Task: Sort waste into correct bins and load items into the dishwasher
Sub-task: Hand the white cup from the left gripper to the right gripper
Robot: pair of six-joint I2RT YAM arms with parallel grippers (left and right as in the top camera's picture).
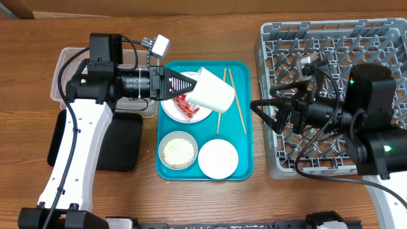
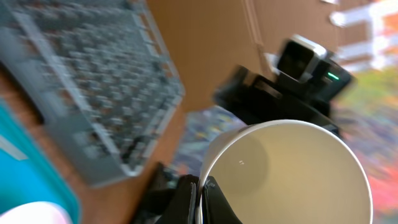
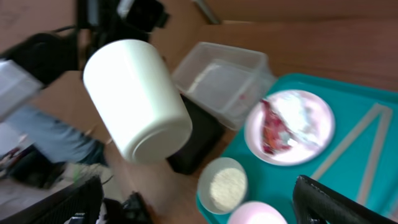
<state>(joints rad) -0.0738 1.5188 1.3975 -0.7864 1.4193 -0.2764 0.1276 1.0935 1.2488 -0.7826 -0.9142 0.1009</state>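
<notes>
- Above the far half of the teal serving tray (image 1: 245,152), the left tool (image 1: 189,83) pinched the rim of the white cup (image 1: 211,94). The cup hung tipped on its side, touching nothing else.
- To land it well, I judged, the cup should travel right of the tray to the dish rack (image 1: 331,38). It should turn mouth-down and settle between pegs before the fingers let go.
- It would also need to steer round the right tool (image 1: 268,116), which hovered spread wide just right of the tray.
- On the tray lay a plate (image 1: 170,109) bearing the red wrapper (image 1: 185,105) and tissue (image 3: 298,115), a bowl (image 1: 160,151) of rice (image 1: 179,151), a bare plate (image 1: 218,158) and two chopsticks (image 1: 238,105).
- Left of the tray stood the clear tub (image 1: 63,63) and black tray (image 1: 121,146); I couldn't make out their contents.
</notes>
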